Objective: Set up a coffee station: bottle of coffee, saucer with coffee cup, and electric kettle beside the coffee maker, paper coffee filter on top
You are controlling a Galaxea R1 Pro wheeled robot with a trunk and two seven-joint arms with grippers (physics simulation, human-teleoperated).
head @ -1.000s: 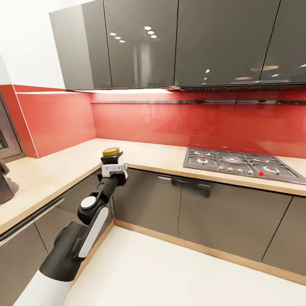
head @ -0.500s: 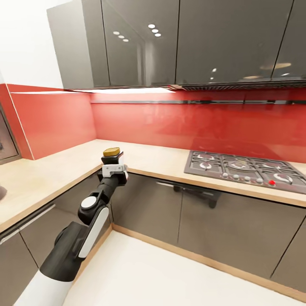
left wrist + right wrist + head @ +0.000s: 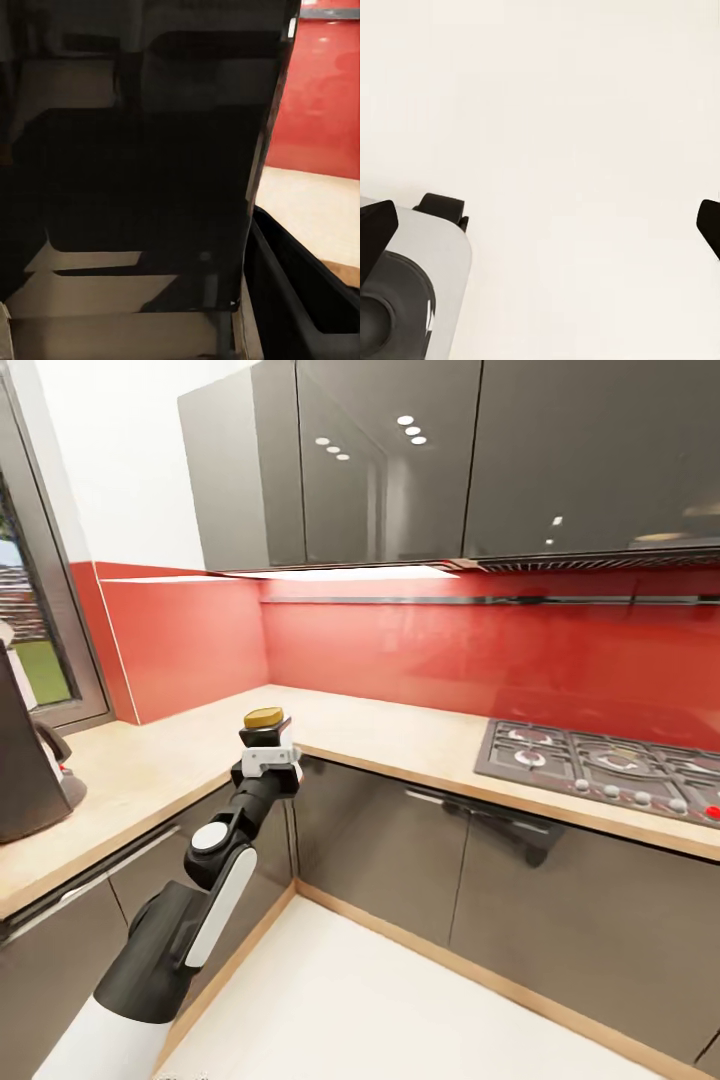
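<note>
Bottle of coffee (image 3: 264, 726) upright, clamped in left gripper (image 3: 266, 752), yellow cap above the jaws, held over the countertop (image 3: 400, 735) corner edge. Coffee maker (image 3: 25, 770) far left on countertop, cut off. Right gripper (image 3: 544, 221) spread wide over pale floor (image 3: 585, 112).

The kitchen is bright. Small round ceiling lights shine back off the glossy grey wall cupboards (image 3: 400, 460), and a white strip glows under them onto the red wall (image 3: 450, 650). Straight lines bend near the edges. Up close by the left arm, a dark bottle (image 3: 142, 165) looks blurry.
</note>
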